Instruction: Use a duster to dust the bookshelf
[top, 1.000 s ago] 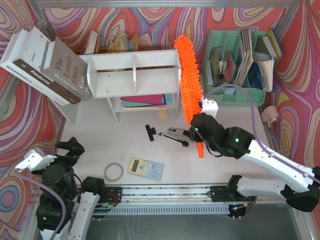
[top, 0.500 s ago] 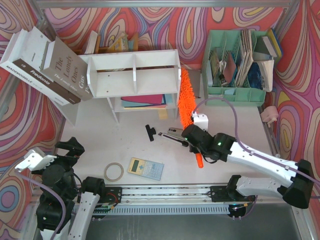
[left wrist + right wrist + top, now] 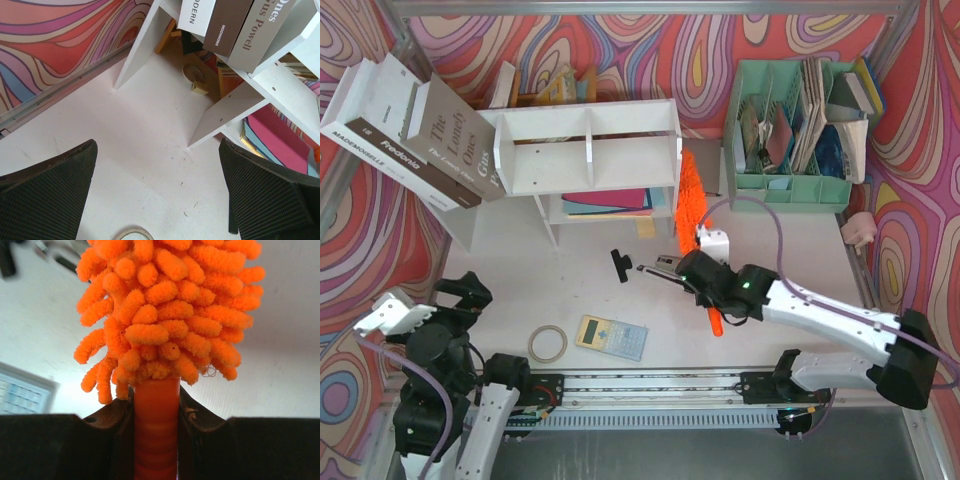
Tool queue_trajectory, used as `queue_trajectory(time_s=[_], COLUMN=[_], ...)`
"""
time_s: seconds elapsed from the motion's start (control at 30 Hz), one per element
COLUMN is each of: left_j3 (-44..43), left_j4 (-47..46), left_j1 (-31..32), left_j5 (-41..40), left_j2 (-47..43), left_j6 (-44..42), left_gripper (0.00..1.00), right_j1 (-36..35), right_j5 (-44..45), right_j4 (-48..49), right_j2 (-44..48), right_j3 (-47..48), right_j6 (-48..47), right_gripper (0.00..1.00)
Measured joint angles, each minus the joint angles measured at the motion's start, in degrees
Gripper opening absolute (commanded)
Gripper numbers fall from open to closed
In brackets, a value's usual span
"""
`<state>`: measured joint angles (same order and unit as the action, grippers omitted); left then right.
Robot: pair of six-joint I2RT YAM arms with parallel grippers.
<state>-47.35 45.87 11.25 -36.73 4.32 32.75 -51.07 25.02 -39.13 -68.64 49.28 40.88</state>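
Top external view: the right gripper (image 3: 708, 275) clamps the duster (image 3: 688, 195) by its handle. The fluffy length points far, just beside the right end of the bookshelf (image 3: 590, 130).

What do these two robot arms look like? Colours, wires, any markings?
The left arm and right arm are white links between chunky black joints, each trailing a lilac cable. A small green light glows on the right one. The left tool has broad black fingers with a fine mesh texture; the right tool looks dark too.
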Motion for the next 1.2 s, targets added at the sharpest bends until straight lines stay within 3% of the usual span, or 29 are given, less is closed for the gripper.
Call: queue_trajectory(time_s=[0.33, 0.53, 0.73, 0.93, 1.2], left_j3=[0.7, 0.9, 3.1, 3.8, 3.4], left_j4=[-1.2, -2.2, -2.7, -3.4, -5.7], left_j1=[0.0, 0.0, 0.0, 0.0, 0.0], left_j5=[4.2, 8.5, 12.8, 15.2, 18.3], left_j2=[4.0, 9.9, 14.4, 17.4, 18.7], left_j6=[-0.5, 0.5, 3.7, 4.8, 6.5], left_gripper=[0.99, 0.98, 0.98, 0.98, 0.98], right_j1=[0.1, 0.1, 0.1, 0.1, 0.1], right_j5=[9.2, 14.6, 18.6, 13.1, 4.6], right_j4=[-3.4, -0.9, 6.7, 15.8, 29.2], right_j2=[12.0, 18.5, 20.8, 22.3, 33.5], right_j3=[12.1, 10.7, 3.2, -2.5, -11.4], right_j6=[-3.0, -5.4, -8.7, -15.8, -26.7], right_gripper=[0.00, 0.00, 0.00, 0.00, 0.00])
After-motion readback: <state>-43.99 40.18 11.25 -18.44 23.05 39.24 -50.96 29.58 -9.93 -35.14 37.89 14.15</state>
